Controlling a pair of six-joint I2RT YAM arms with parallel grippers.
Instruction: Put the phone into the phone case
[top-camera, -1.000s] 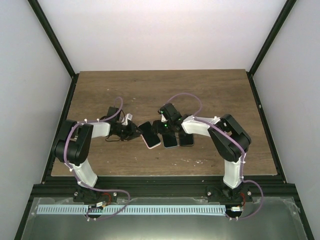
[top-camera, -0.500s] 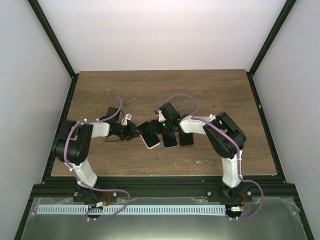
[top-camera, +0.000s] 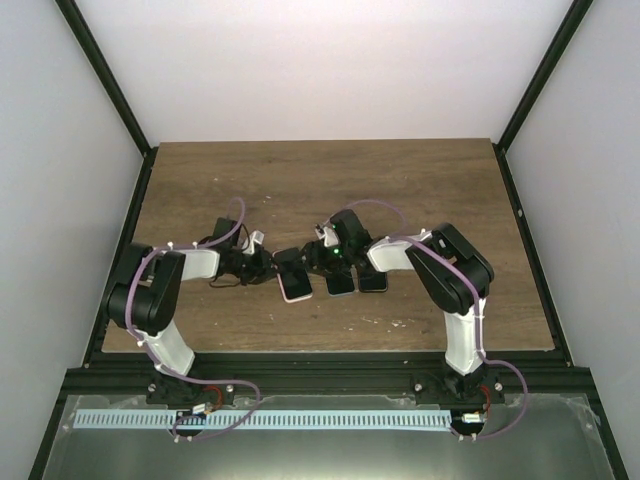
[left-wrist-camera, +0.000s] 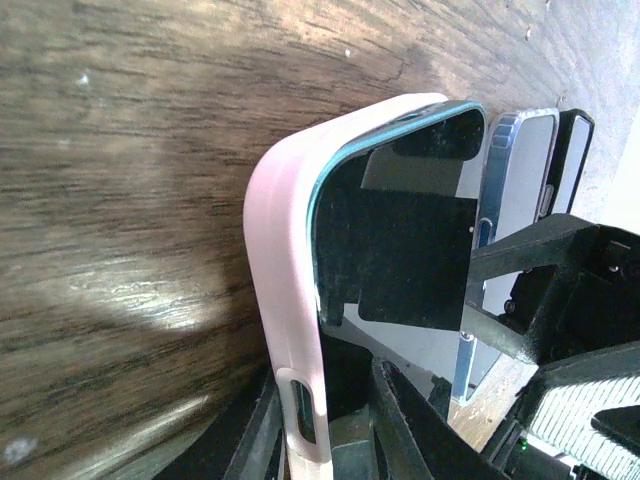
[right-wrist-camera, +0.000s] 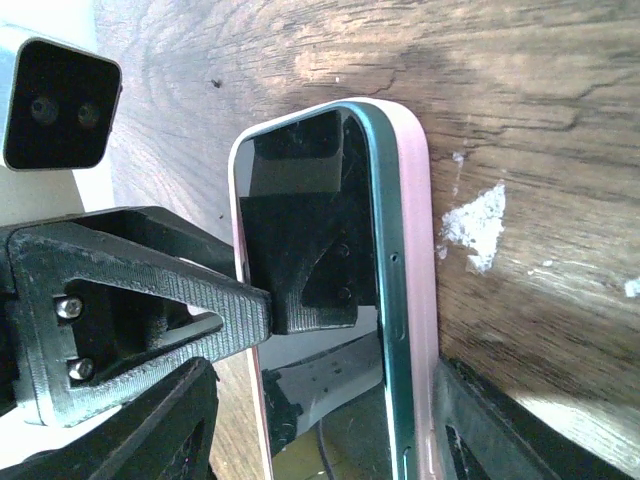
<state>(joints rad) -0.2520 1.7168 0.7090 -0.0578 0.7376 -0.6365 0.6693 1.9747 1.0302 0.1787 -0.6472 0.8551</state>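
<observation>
Pink case (left-wrist-camera: 275, 300) on bench (top-camera: 420, 190), phone (right-wrist-camera: 310, 200) mostly in but teal edge proud, left claw (top-camera: 258, 266) clamped on case end, right claw (top-camera: 322, 258) wide astride w/ finger (right-wrist-camera: 230, 305) on screen, final press-in not yet done.

The white-and-black left arm (top-camera: 172, 345) and its twin, the right arm (top-camera: 462, 335), alternate smooth white link shells with chunky black joint housings. Each rises from a black base plate (top-camera: 160, 390) at the bottom of the overhead frame. A thin lilac cable (top-camera: 236, 206) runs along each arm. A small green light (top-camera: 335, 256) glows mid-frame. In the right wrist view, a black printed plastic finger (right-wrist-camera: 150, 300) at the left has ribbed triangular bracing and two silver screws (right-wrist-camera: 68, 308). At upper left sits a square black twin-lens camera (right-wrist-camera: 55, 105).
</observation>
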